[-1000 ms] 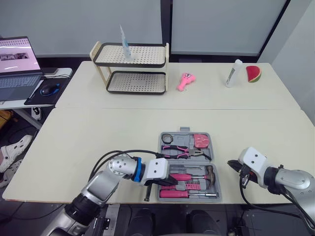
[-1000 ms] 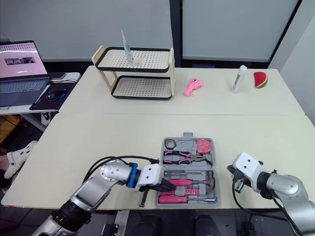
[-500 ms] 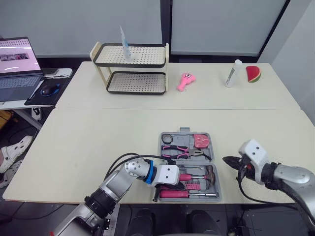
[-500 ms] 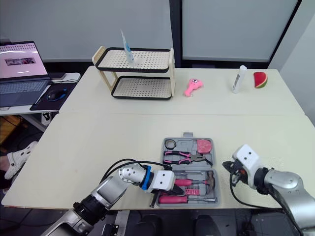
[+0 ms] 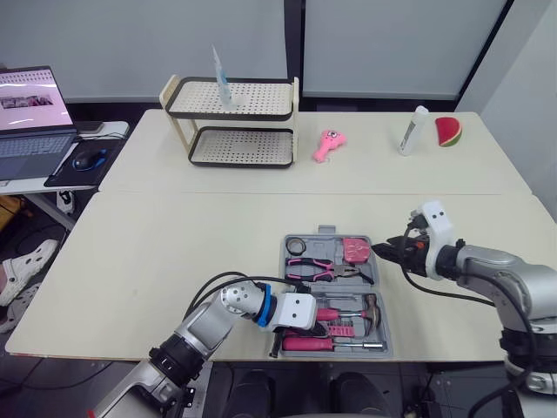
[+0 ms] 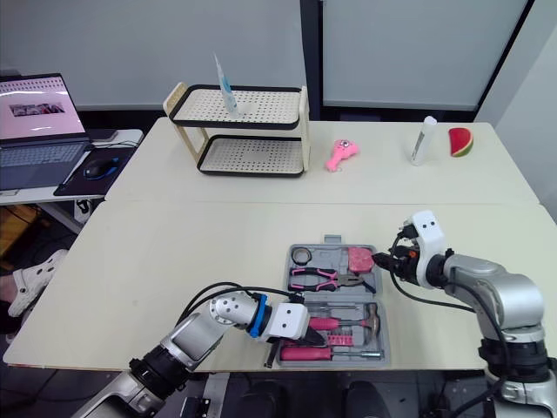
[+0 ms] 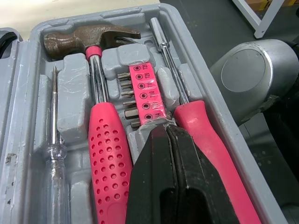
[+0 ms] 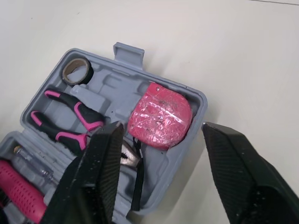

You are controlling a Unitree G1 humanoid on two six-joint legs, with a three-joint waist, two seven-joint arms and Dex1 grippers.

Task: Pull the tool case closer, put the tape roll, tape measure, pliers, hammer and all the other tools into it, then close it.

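The grey tool case [image 5: 283, 266] lies open and flat near the table's front edge. Its far half holds the tape roll [image 5: 296, 246], the pink-handled pliers [image 5: 326, 269] and the pink tape measure [image 8: 161, 116]. In the near half lie the hammer [image 7: 93, 70], a pink bit holder [image 7: 145, 95], a red-handled screwdriver [image 7: 205, 135] and a clear tester screwdriver [image 7: 55, 158]. My left gripper [image 7: 167, 130] is shut and empty, its tips resting by the bit holder. My right gripper [image 5: 381, 251] is open at the case's far right corner, just above the tape measure, holding nothing.
A two-tier perforated rack [image 5: 235, 109] stands at the back left. A pink toy [image 5: 328, 144], a white tube [image 5: 412, 131] and a watermelon slice [image 5: 448, 131] lie along the back. A laptop [image 5: 30, 109] sits on a side desk to the left.
My right gripper has moved from beside the middle of the case's right side, away and leftward to its far right corner, and opened. The left gripper slid a little right over the near half, then stayed.
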